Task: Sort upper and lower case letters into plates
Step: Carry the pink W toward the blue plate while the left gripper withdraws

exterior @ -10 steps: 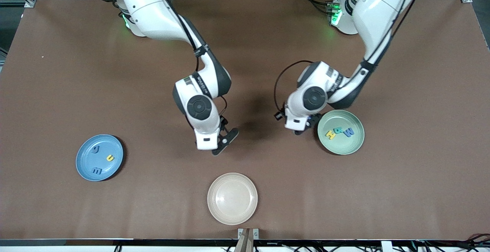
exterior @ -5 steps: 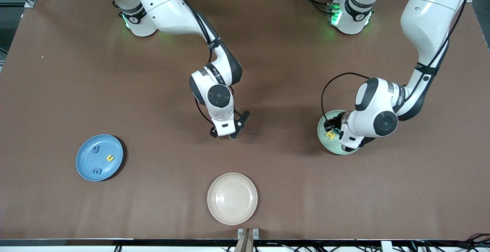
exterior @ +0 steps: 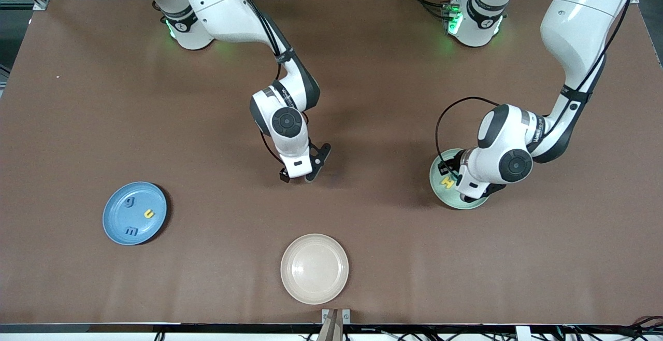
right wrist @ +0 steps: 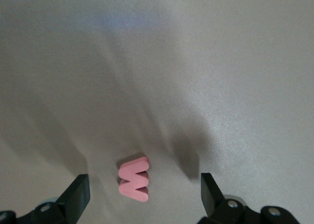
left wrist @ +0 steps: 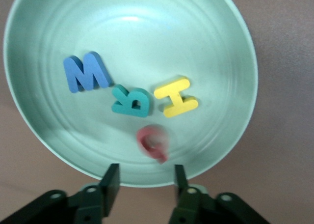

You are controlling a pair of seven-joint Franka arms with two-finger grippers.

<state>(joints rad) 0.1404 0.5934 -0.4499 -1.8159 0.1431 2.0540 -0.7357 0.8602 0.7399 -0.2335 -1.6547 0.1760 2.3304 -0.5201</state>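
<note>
the left gripper (left wrist: 143, 177) hung over the pale green plate (exterior: 439, 192), its jaws newly parted; a red letter (left wrist: 153, 144), blurred, lay free in it at eleven o'clock of the teal letter (left wrist: 132, 100). the right gripper (right wrist: 143, 190) had shifted slightly, jaws wide over a pink letter (right wrist: 134, 179) on the table (exterior: 103, 97). the blue plate (exterior: 115, 224) stayed put.
</note>
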